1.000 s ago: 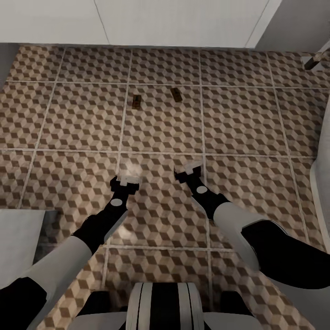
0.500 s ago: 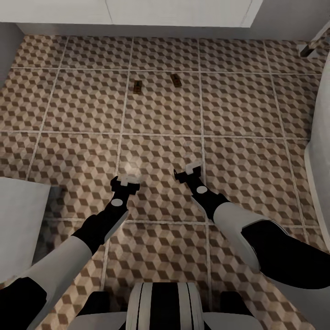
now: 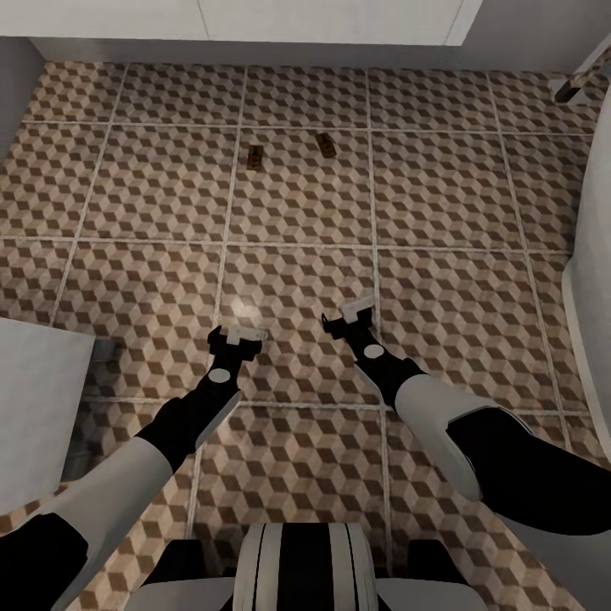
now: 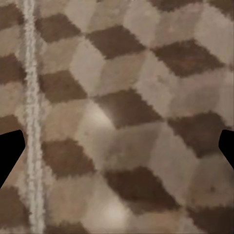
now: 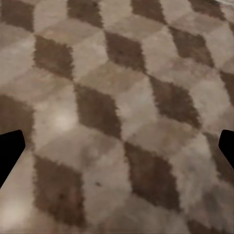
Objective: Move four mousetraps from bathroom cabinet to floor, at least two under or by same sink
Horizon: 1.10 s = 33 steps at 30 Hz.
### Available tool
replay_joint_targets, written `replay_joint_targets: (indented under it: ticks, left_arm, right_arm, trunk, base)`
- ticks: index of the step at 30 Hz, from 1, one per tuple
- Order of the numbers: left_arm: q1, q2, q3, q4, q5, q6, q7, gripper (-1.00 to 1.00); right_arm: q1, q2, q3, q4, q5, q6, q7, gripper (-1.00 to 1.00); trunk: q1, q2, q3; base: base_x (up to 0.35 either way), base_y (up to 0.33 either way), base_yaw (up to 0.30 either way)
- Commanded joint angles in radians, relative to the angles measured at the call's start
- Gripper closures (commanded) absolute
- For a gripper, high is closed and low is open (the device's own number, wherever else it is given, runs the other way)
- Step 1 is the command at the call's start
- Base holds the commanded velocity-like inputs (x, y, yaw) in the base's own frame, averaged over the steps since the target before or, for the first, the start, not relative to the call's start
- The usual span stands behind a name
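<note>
Two mousetraps lie flat on the bathroom floor (image 3: 127, 195), one (image 3: 253, 158) left of the other (image 3: 324, 145), about a tile short of a white boxy unit (image 3: 255, 17) at the far edge. Its top, with any basin or tap, is out of view. The cabinet is out of view. My left gripper (image 3: 238, 333) and right gripper (image 3: 350, 312) hang open and empty over the cube-patterned tiles, well short of the traps. In the left wrist view the dark fingertips (image 4: 9, 156) sit wide apart over bare tile, as the fingertips (image 5: 9, 153) do in the right wrist view.
A white flat-topped block (image 3: 34, 399) stands close at my left. A curved white body (image 3: 594, 280) runs along the right edge. A small slanted fixture (image 3: 573, 85) stands at the far right. A grey wall corner (image 3: 17, 76) is at the far left.
The whole picture has shifted: the traps and far unit sit higher, and the white block at the left shows more. The camera has moved back. Both arms hold their pose.
</note>
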State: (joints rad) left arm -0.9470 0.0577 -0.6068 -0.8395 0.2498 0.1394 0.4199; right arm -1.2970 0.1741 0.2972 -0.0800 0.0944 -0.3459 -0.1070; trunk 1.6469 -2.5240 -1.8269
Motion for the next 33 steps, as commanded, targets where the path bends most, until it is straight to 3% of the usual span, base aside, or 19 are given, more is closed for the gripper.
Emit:
replay_joint_targets:
  ticks: [1, 33]
  left_arm:
    - [-0.001, 0.001, -0.007, -0.002, 0.007, 0.005, 0.009, -1.0]
    - [-0.001, -0.013, -0.008, -0.022, 0.007, 0.065, 0.01, -1.0]
  right_arm:
    - [-0.001, 0.0, 0.003, 0.002, 0.01, -0.001, -0.01, -1.0]
    - [-0.001, 0.0, 0.002, 0.002, 0.01, 0.004, -0.012, -1.0]
  trunk:
    - [0.0, 0.0, -0.001]
    - [0.0, 0.0, -0.001]
  base:
    - [-0.003, 0.0, 0.0]
    - [0.0, 0.0, 0.0]
